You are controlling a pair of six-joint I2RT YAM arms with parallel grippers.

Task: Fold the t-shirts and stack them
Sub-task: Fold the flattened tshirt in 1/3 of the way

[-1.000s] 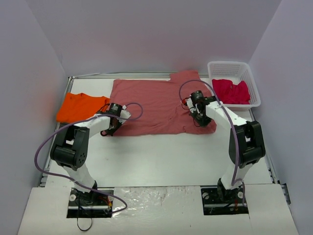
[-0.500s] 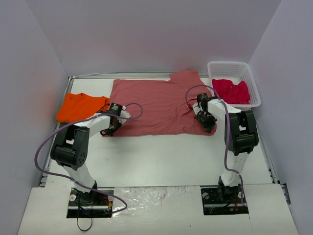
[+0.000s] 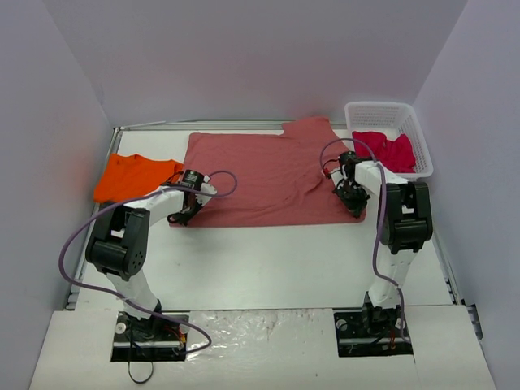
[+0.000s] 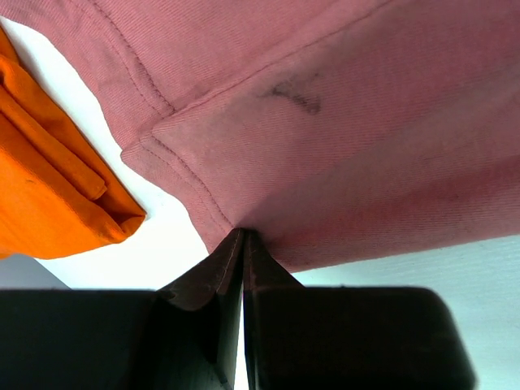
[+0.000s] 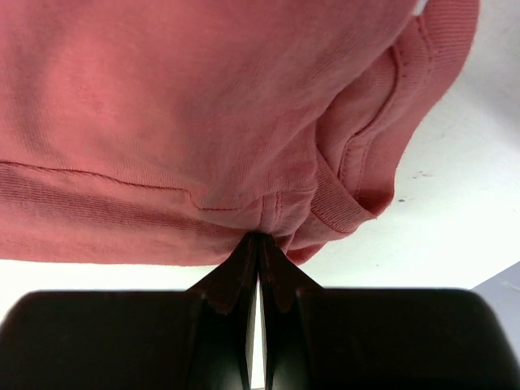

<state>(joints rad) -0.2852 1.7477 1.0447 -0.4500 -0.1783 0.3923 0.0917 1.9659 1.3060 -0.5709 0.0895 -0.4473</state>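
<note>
Gripping stitched hems of soft brick-red tee (image 3: 260, 175).

This looks like a robotics lab test cell, not a home. A white desk (image 3: 268, 260) is closed in by plain pale-lilac walls (image 3: 244, 57) at 9, 12 and 3 o'clock. The left arm (image 3: 118, 244) and the right arm (image 3: 404, 215), both white and black, are bolted at 6 o'clock, with a loose purple cable (image 3: 62, 262). A white plastic basket (image 3: 416, 134) stands at 2 o'clock.
</note>
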